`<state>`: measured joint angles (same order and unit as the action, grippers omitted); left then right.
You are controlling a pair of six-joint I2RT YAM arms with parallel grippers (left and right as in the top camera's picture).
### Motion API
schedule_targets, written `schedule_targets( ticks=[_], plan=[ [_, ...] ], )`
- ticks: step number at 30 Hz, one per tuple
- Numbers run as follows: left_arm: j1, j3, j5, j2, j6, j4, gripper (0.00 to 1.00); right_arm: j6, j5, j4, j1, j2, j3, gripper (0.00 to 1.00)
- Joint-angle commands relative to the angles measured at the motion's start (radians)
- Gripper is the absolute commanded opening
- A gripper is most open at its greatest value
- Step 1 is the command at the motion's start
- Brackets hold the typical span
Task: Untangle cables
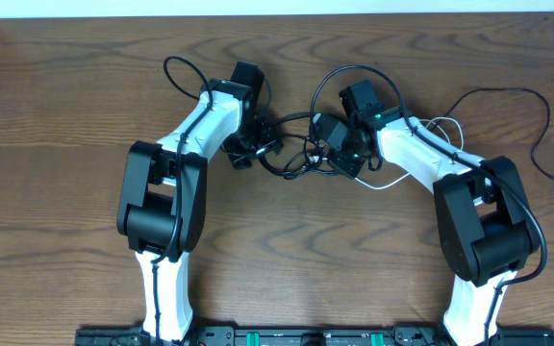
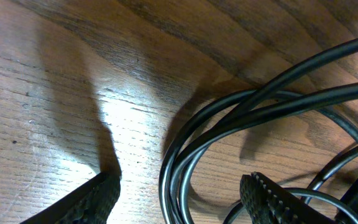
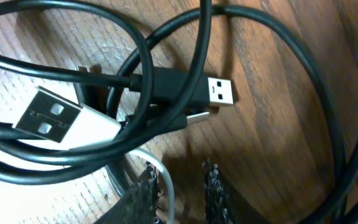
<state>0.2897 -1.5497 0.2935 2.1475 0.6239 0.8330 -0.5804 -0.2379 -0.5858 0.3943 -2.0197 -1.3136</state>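
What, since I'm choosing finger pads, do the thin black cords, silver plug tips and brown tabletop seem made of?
The thin black cords: likely a rubber or plastic jacket, smooth with a soft sheen.
The silver plug tips: metal, bright stamped shells with square holes.
The brown tabletop: wood or wood-look laminate; visible grain, low gloss.

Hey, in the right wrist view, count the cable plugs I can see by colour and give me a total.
White-bodied USB plug: 1
Black-bodied USB plug: 1
Partly hidden plug tip under the black one, colour unclear: 1
Total: 3
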Motion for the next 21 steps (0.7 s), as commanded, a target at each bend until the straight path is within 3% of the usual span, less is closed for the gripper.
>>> schedule_targets(
  ticks=[1, 13, 14, 16, 21],
  plan=[
    [-0.002, 0.009, 0.002, 0.035, -0.010, 0.003, 0.68, 0.011, -0.001, -0.005, -0.004, 0.032, 0.001, 0.23],
    [-0.002, 0.009, 0.002, 0.035, -0.010, 0.003, 0.68, 0.011, 0.000, 0.067, -0.003, 0.032, 0.078, 0.26],
    [-0.002, 0.009, 0.002, 0.035, -0.010, 0.002, 0.68, 0.011, 0.000, 0.089, -0.003, 0.032, 0.091, 0.21],
    [-0.002, 0.009, 0.002, 0.035, -0.010, 0.002, 0.68, 0.013, 0.000, 0.111, -0.003, 0.032, 0.103, 0.01],
    [-0.002, 0.009, -0.001, 0.035, -0.010, 0.002, 0.68, 0.177, -0.003, 0.094, -0.006, 0.062, 0.080, 0.01]
  ],
)
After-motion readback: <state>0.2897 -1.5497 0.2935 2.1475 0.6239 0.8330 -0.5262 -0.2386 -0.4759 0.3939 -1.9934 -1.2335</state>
